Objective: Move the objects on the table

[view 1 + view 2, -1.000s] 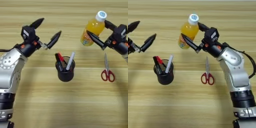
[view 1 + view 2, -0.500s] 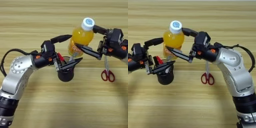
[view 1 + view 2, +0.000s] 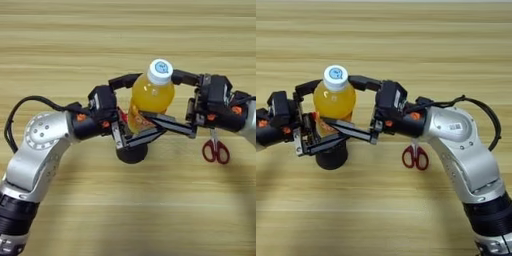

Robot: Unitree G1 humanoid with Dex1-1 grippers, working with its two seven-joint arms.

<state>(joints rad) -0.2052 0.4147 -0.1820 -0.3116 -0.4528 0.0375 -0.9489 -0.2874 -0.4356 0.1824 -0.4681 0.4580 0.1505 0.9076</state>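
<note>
Left eye view shows us both grippers meeting at the middle of the table (image 3: pixel 60 45), around the bottle of orange drink (image 3: pixel 150 97). We see the bottle upright with its white cap (image 3: pixel 160 70) on top, held up above the black cup (image 3: pixel 132 153), which it partly hides from us.

Our right gripper (image 3: pixel 159 100) reaches in from the right. Its two black fingers are spread wide, one passing behind the bottle near the cap, the other crossing in front of the lower body, so they bracket the bottle front and back and appear to clasp it.

Our left gripper (image 3: pixel 134 111) reaches in from the left, its silver arm (image 3: pixel 42 150) bending up from the near left corner. Its fingers are also spread, one curving behind the bottle's shoulder and one running low across the cup's rim. We cannot tell whether these fingers press on the bottle or only lie beside it.

The red-handled scissors (image 3: pixel 215 150) lie flat on the table to the right of the cup, handles toward the near side, partly under the right gripper's wrist.
</note>
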